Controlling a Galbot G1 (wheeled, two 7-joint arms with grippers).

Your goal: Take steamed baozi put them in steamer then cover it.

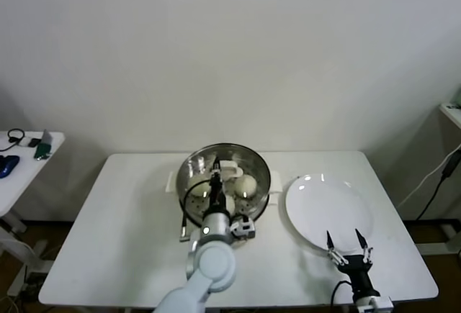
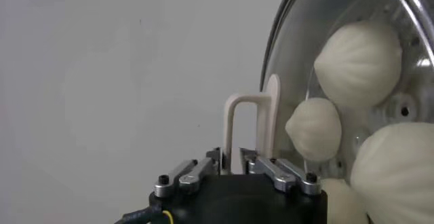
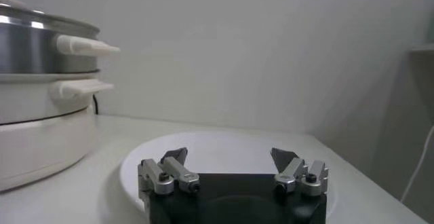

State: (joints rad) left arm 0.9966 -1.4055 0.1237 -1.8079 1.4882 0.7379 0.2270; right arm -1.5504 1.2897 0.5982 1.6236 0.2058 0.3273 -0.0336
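The steamer (image 1: 265, 183) stands at the table's back middle on its white pot base (image 3: 41, 137). The clear glass cover (image 1: 241, 158) lies on it. Baozi (image 1: 247, 186) show through the glass, three of them plainly in the left wrist view (image 2: 358, 62). My left gripper (image 1: 217, 180) is right over the cover. The cover's white bar handle (image 2: 237, 110) stands between its fingers, which are slightly open with a small gap on one side. My right gripper (image 1: 345, 239) waits open at the near edge of the white plate (image 1: 328, 205), holding nothing.
The plate is bare and lies right of the steamer. The steamer's white side handles (image 3: 85, 45) stick out toward the plate. A small side table (image 1: 21, 147) with dark items stands far left. A black cable (image 1: 439, 183) hangs at the right.
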